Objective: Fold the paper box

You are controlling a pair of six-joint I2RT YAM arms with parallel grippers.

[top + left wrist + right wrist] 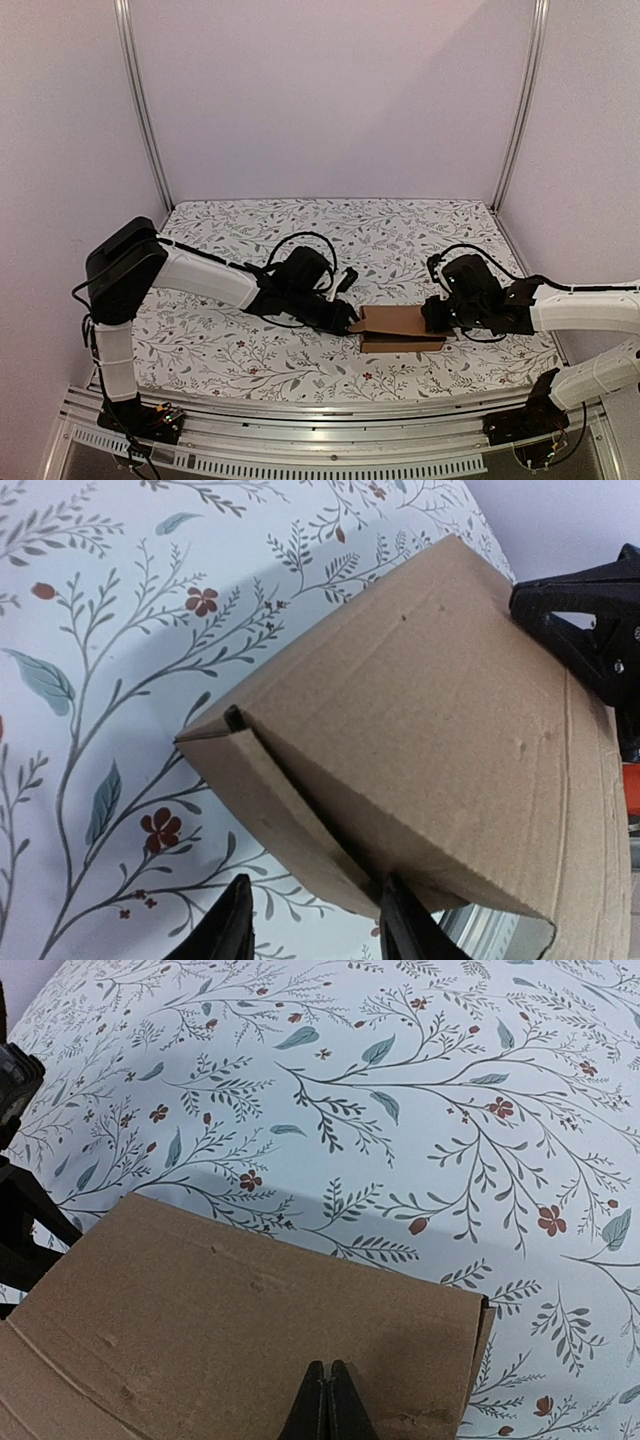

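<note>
floral-clothed table (250,225), paper box (400,322) on it

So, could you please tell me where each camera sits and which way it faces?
Top external: above and behind the bases, facing down at the table; left gripper and right gripper show.
Left wrist: on the left arm, facing the paper box; left gripper fingers apart at bottom.
Right wrist: on the right arm, facing across the box top; shut right gripper at bottom.
Shared: all show the box.

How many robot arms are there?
2. The left arm reaches in from the left to the left end of the paper box. The right arm reaches in from the right to its right end. None seems hidden.
</note>
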